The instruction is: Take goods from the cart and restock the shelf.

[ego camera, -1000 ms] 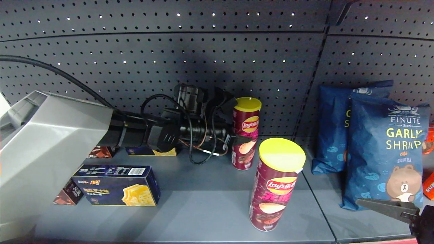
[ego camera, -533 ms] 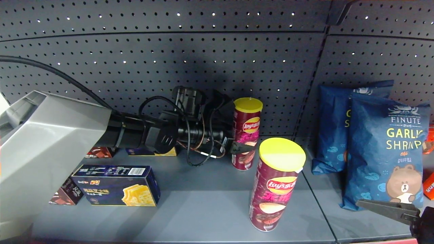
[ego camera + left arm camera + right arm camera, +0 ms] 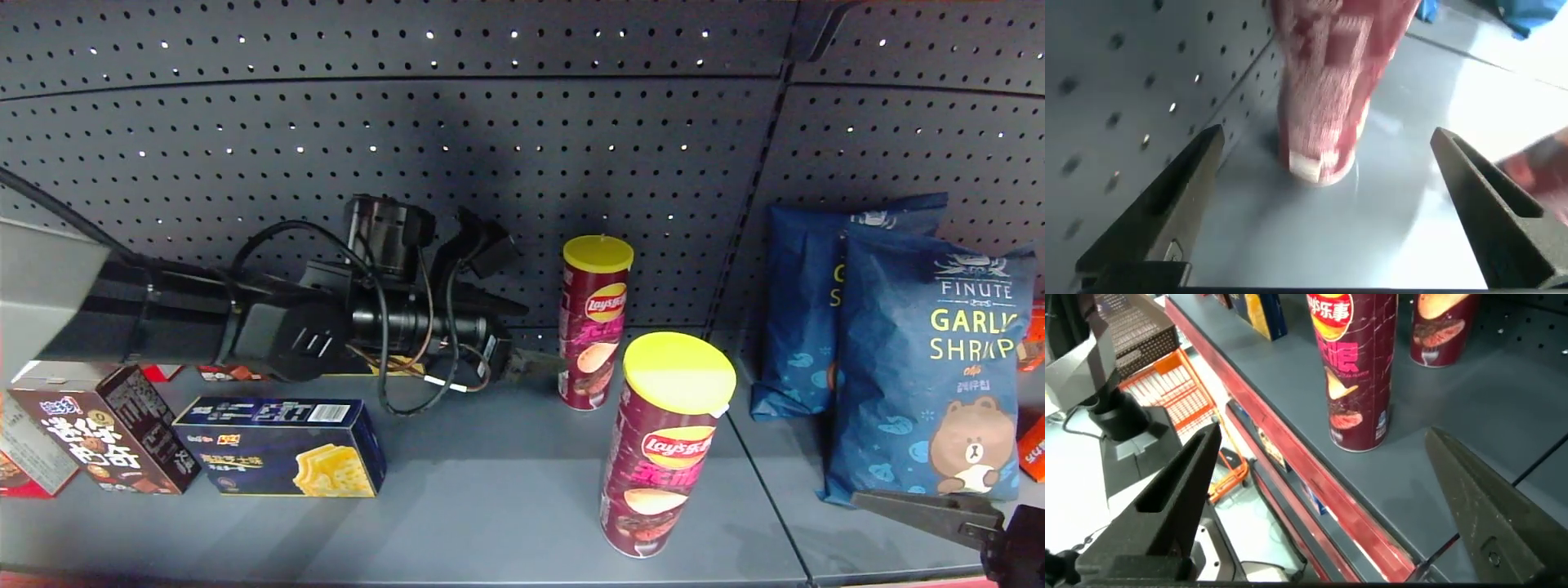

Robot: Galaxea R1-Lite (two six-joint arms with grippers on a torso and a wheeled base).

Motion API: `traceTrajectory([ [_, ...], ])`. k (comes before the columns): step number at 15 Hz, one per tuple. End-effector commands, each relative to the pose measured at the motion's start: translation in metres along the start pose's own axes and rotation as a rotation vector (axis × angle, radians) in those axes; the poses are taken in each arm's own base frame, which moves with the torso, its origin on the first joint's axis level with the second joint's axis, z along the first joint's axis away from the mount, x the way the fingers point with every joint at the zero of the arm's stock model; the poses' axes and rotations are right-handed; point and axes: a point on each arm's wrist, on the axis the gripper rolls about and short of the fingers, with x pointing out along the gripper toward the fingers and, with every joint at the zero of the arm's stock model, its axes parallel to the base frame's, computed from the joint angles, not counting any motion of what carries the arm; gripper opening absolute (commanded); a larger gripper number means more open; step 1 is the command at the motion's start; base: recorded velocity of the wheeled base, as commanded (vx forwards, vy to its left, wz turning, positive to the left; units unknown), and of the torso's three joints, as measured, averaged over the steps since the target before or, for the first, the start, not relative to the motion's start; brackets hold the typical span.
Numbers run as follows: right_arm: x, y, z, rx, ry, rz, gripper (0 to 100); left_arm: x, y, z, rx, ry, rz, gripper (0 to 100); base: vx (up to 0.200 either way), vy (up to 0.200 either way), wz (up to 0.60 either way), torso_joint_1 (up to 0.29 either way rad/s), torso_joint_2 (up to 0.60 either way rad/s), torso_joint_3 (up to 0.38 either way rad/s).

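Note:
Two maroon chip cans with yellow lids stand upright on the grey shelf [image 3: 490, 490]. The rear can [image 3: 596, 322] is by the pegboard wall, and the front can [image 3: 665, 441] is nearer the edge. My left gripper [image 3: 543, 337] hangs open just left of the rear can and clear of it. In the left wrist view that can [image 3: 1331, 90] stands ahead of the spread fingers [image 3: 1176, 212]. My right gripper [image 3: 1319, 449] is open and holds nothing, low at the shelf's front right, facing the front can [image 3: 1360, 367]. One of its fingers [image 3: 922, 502] pokes in at the lower right.
Blue snack bags [image 3: 922, 359] lean at the right. A dark blue cracker box [image 3: 286, 445] and a brown box [image 3: 106, 441] lie at the left. Bare shelf lies between the boxes and cans. An orange wire basket [image 3: 1167, 384] sits below the red shelf edge [image 3: 1315, 498].
My left gripper has let go of the rear can and pulled back to the left. The can stays upright. Boxes at the far left have come into sight. The right arm barely moved.

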Motion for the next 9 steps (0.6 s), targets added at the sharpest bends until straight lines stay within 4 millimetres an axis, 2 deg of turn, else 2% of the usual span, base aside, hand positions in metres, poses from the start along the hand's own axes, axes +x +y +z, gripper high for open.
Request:
traceTrajectory([
  [1, 0.000, 0.000, -0.004, 0.009, 0.015, 0.000, 100, -0.027, -0.011, 0.011, 0.021, -0.027, 0.018, 100, 0.000, 0.000, 0.00, 0.000, 0.00, 0.000],
  [3, -0.001, 0.000, -0.014, 0.031, 0.047, -0.013, 100, -0.059, -0.031, 0.015, 0.022, -0.036, 0.031, 100, 0.000, 0.000, 0.00, 0.000, 0.00, 0.000],
  [6, 0.003, -0.003, -0.015, 0.052, 0.105, -0.126, 100, -0.093, -0.055, 0.015, 0.026, -0.043, 0.078, 100, 0.000, 0.000, 0.00, 0.000, 0.00, 0.000],
  [9, 0.020, -0.005, -0.001, 0.049, 0.173, -0.202, 100, -0.116, -0.073, 0.017, -0.002, -0.020, 0.112, 100, 0.000, 0.000, 0.00, 0.000, 0.00, 0.000],
])
